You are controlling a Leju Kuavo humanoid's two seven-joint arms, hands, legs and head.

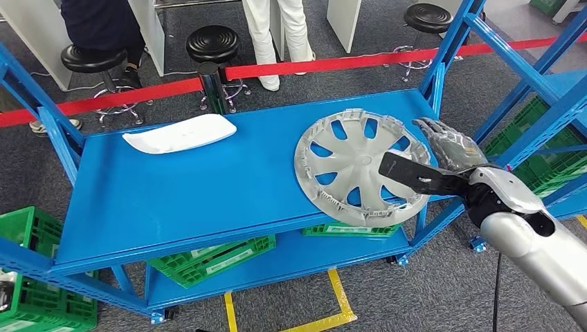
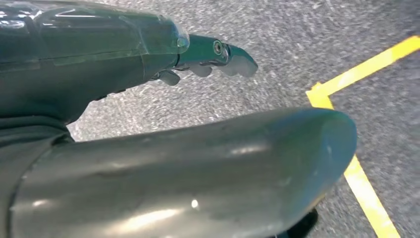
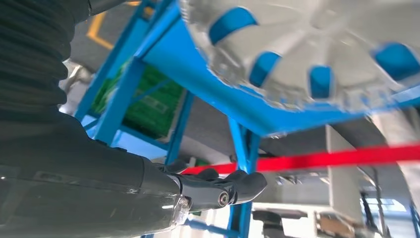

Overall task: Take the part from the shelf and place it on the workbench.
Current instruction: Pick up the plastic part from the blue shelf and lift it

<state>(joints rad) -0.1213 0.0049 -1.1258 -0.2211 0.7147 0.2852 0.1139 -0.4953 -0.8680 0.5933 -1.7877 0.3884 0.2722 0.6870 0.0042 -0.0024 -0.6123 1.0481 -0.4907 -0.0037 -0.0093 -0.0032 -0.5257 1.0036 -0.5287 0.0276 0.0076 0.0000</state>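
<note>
Our right hand [image 1: 448, 149], fingers spread and holding nothing, nears the hubcap [image 1: 360, 166] overhanging the shelf [image 1: 208, 187]; we might nudge it off.

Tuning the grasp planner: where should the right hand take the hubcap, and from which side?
Grip the hubcap at its rim, from the shelf's right front corner where the right hand is. It lies flat on the blue shelf, but that edge overhangs, so fingers probably fit under.

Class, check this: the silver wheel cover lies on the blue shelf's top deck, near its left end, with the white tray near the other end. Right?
Not quite. In the head view the wheel cover lies near the shelf's right end; the white tray is toward the left. The rest holds.
</note>
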